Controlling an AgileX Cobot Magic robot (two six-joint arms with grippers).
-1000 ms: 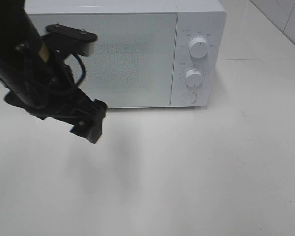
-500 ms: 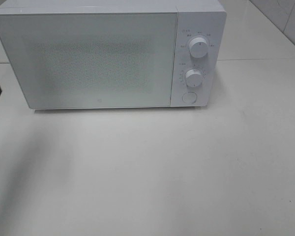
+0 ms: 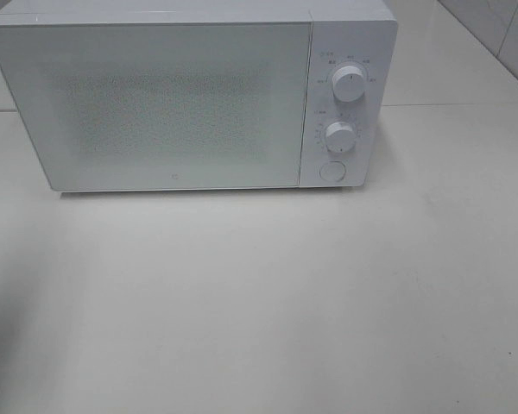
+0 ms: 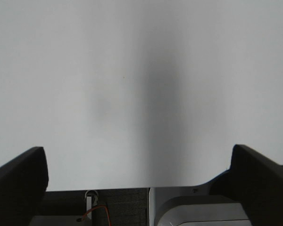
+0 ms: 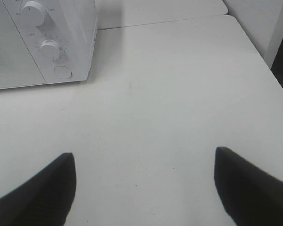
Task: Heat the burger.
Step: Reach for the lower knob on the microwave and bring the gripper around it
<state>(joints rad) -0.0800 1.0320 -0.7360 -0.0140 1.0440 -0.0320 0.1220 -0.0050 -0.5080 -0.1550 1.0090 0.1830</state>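
The burger is out of view in every frame. A white microwave (image 3: pixel 173 103) stands at the back of the table with its door shut; its speckled window shows nothing clear inside. Neither arm appears in the exterior high view. In the left wrist view my left gripper (image 4: pixel 137 155) is open, its dark fingers (image 4: pixel 19 179) spread wide over bare white surface with nothing between them. My right gripper (image 5: pixel 144 155) is open too, empty, hovering over the table to the right of the microwave (image 5: pixel 42 42).
The microwave's panel carries two white knobs (image 3: pixel 349 84) (image 3: pixel 338 136) and a round button (image 3: pixel 331 171). The white table (image 3: pixel 268 302) stretches in front of it. The table's right edge (image 5: pixel 269 66) shows in the right wrist view.
The left arm, which stood in front of the microwave door a second ago, has drawn back to the left and left the exterior high view. The door is shut throughout.
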